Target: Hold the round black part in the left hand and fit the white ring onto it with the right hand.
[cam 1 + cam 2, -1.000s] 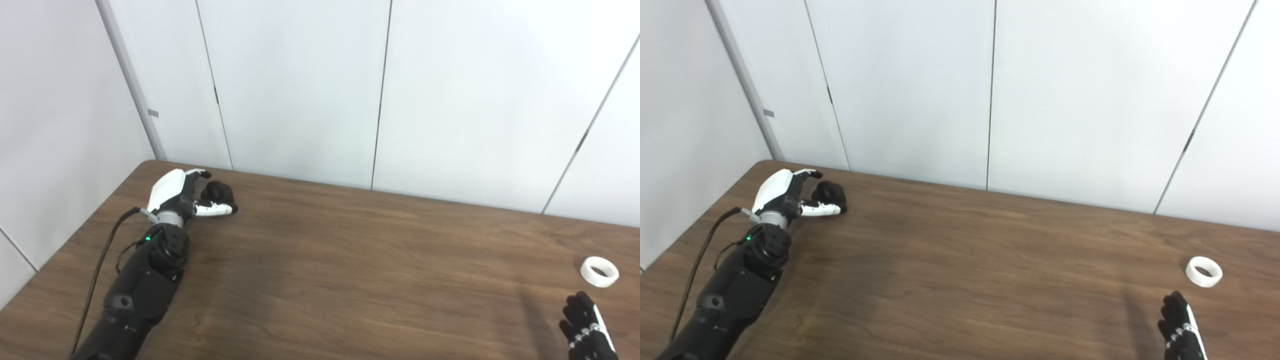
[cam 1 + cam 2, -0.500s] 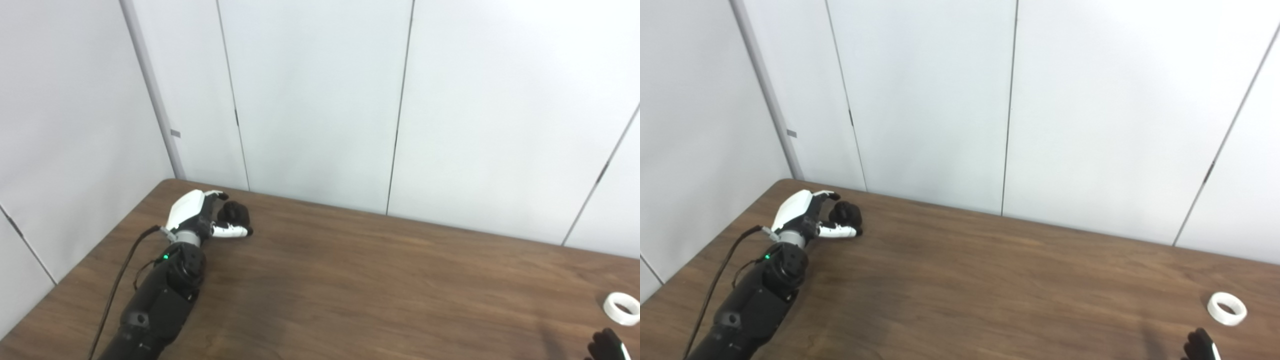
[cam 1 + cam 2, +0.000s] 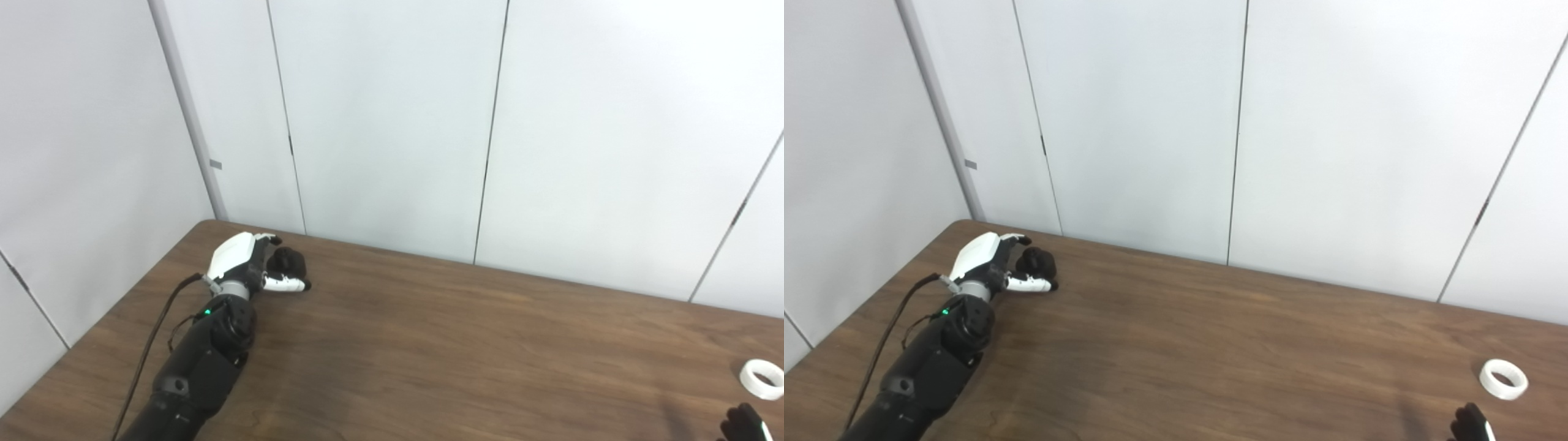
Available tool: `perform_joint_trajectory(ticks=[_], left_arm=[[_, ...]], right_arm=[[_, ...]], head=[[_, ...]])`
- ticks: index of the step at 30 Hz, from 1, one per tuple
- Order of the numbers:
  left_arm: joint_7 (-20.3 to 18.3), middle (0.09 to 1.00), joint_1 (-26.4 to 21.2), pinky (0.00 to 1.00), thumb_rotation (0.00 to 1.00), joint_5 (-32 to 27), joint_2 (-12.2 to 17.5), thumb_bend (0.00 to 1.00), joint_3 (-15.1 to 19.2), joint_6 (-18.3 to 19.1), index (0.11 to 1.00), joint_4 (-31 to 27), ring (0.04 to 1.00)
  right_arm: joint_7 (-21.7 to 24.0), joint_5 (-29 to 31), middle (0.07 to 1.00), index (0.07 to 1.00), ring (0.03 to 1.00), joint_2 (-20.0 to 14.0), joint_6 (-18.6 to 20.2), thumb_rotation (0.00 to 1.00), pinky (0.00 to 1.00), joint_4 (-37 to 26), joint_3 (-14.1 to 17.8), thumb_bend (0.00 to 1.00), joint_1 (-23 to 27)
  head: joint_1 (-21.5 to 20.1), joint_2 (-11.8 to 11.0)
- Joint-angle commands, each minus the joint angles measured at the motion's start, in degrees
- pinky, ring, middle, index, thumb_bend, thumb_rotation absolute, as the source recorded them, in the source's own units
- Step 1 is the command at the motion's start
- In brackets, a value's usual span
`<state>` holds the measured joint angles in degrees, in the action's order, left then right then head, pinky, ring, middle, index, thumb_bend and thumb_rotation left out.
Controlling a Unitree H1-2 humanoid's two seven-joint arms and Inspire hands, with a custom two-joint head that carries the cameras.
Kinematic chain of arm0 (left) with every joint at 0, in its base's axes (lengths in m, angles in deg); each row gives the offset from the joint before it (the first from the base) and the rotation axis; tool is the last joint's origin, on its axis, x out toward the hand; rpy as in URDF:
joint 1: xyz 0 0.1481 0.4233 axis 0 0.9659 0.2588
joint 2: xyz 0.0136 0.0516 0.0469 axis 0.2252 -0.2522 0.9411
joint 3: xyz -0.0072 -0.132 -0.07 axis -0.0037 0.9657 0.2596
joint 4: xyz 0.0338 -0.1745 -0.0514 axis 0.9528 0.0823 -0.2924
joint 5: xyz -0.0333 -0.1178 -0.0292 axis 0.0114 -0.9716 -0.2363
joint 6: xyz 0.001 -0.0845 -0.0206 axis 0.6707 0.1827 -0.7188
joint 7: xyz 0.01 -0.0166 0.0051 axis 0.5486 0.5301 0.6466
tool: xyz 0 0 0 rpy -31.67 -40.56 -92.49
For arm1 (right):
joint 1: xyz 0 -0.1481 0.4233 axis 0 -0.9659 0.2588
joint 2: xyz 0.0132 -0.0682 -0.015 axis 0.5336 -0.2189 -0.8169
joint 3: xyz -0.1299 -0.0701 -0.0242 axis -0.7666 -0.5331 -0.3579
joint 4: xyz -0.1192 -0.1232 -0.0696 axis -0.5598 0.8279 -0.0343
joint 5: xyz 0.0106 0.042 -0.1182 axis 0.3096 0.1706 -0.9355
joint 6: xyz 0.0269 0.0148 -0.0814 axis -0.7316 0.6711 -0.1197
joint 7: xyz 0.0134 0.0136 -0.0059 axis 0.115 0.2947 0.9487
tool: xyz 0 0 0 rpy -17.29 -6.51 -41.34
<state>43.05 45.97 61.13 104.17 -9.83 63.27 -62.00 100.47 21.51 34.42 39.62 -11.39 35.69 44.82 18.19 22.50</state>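
Plainly, from the left eye, a dark wood-grain table (image 3: 429, 349) meets pale wall panels (image 3: 392, 122) with thin vertical seams. At its far left corner the left hand (image 3: 245, 269) curls its fingers around the black part (image 3: 288, 262). From the right eye, the white ring (image 3: 1503, 379) lies flat near the right edge; just beside it, only fingertips of the right hand (image 3: 1470, 425) show, so I cannot tell their spread.

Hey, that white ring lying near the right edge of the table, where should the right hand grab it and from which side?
Probably by its rim, from above. The white ring lies flat on the table with its hole facing up, so fingers can pinch across the wall, one inside and one outside. The right hand sits just in front of it, at the near edge, so a short reach forward and down should do.
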Motion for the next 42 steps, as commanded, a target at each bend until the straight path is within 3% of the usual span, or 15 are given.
perform_joint_trajectory(ticks=[1,42], left_arm=[[1.6,0.945,-5.0,1.0,0.32,1.7,3.6,0.89,0.3,-0.6,0.851,-0.4,1.0],[1.6,0.934,-11.7,1.0,0.33,-2.4,3.4,0.91,-0.2,-3.2,0.841,12.2,0.995]], right_arm=[[0.3,0.5,1.0,1.0,1.0,0.3,-2.0,1.0,1.0,5.3,-0.9,0.43,-9.9],[-0.2,-1.4,1.0,1.0,1.0,1.6,-1.9,1.0,1.0,1.8,-1.9,0.39,-13.6]], head=[[0.0,0.1],[-2.7,1.2]])
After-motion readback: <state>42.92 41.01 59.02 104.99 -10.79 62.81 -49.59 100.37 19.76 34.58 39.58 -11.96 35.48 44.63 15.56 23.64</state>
